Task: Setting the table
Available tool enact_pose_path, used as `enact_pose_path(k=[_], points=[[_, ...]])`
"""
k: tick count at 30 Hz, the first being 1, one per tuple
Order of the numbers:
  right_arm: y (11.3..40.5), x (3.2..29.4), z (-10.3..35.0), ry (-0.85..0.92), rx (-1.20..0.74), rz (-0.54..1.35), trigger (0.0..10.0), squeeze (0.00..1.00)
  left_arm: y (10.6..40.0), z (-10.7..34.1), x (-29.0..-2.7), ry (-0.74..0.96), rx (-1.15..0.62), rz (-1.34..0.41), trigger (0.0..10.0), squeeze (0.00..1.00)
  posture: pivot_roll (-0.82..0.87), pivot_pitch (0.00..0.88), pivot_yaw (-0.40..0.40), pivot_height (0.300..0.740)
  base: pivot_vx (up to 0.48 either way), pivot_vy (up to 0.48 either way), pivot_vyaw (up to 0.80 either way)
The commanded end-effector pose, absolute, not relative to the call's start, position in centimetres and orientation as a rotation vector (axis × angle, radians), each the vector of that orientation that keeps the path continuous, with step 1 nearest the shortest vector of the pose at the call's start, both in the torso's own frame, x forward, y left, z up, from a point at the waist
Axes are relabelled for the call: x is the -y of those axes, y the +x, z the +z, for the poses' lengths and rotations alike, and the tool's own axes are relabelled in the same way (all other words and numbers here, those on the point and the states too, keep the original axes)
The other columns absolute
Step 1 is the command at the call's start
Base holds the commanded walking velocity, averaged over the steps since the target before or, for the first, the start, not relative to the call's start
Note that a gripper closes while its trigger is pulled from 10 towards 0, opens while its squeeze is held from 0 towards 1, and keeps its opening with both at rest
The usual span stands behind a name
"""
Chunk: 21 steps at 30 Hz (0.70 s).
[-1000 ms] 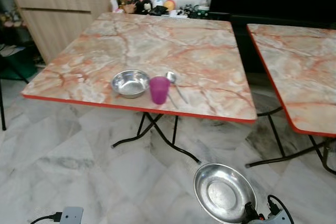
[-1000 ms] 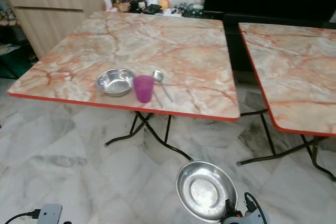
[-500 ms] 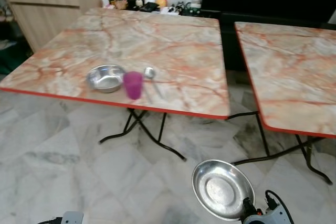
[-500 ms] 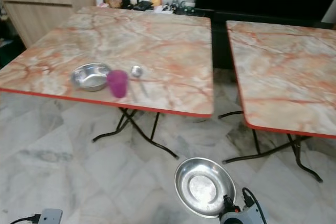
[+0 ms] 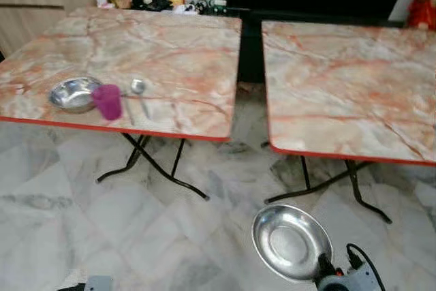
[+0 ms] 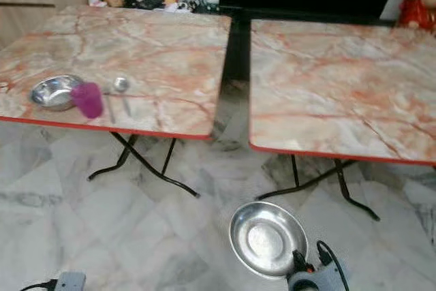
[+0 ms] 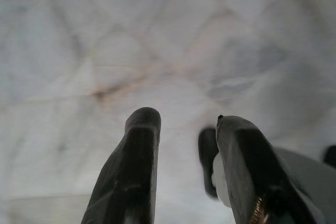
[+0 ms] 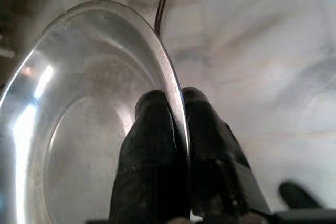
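Right gripper (image 8: pixel 176 129) clenched on rim of steel plate (image 5: pixel 291 242), one finger each side of the edge; plate carried low over the marble floor, short of either bench, likely in transit. Left bench (image 5: pixel 197 52) carries bowl (image 5: pixel 71 93), purple cup (image 5: pixel 107 101), spoon (image 5: pixel 139 90). Left gripper (image 7: pixel 184 145) parted, holding nothing, idle above floor.

Two marble-topped counters stand side by side, one (image 5: pixel 122 46) to the left and one (image 5: pixel 347 80) to the right. There is one steel bowl (image 5: pixel 72 93), one purple cup (image 5: pixel 107 101) and one spoon (image 5: pixel 139 90). One steel plate (image 5: pixel 291 242). Two hands: left (image 7: pixel 184 171), right (image 8: pixel 177 145).
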State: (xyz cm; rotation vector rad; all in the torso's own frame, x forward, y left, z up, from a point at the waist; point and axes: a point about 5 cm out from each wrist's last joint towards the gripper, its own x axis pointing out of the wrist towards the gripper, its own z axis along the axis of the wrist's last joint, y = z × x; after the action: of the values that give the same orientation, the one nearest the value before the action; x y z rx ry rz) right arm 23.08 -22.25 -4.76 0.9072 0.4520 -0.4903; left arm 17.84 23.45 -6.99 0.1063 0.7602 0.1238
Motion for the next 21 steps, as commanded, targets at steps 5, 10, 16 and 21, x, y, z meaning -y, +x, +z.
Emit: enact_pose_path(k=[5,10,16,21], points=[[23.8,22.4,-4.2,0.933,-0.403,-0.507,10.0,0.0,17.4,-7.1,-23.9,0.118,-0.777,0.133,10.0,0.0,0.07,0.14,-0.04,0.74,0.0,-0.39,0.0],[24.7,22.6,-3.4,0.985,-0.324,-0.507,10.0,0.0,17.3,-7.2,-23.9,0.121,-0.783,0.14,10.0,0.0,0.06,0.139,-0.044,0.74,0.0,-0.063,0.0],[26.2,22.4,-1.9,1.044,-0.199,-0.463,10.0,0.0,17.1,-7.1,-24.4,0.124,-0.783,0.167,10.0,0.0,0.06,0.142,-0.055,0.74,0.0,0.0,0.0],[26.3,22.1,-1.6,1.025,-0.145,-0.419,10.0,0.0,16.6,-7.3,-24.5,0.123,-0.79,0.174,10.0,0.0,0.06,0.141,-0.07,0.74,0.0,0.0,0.0]])
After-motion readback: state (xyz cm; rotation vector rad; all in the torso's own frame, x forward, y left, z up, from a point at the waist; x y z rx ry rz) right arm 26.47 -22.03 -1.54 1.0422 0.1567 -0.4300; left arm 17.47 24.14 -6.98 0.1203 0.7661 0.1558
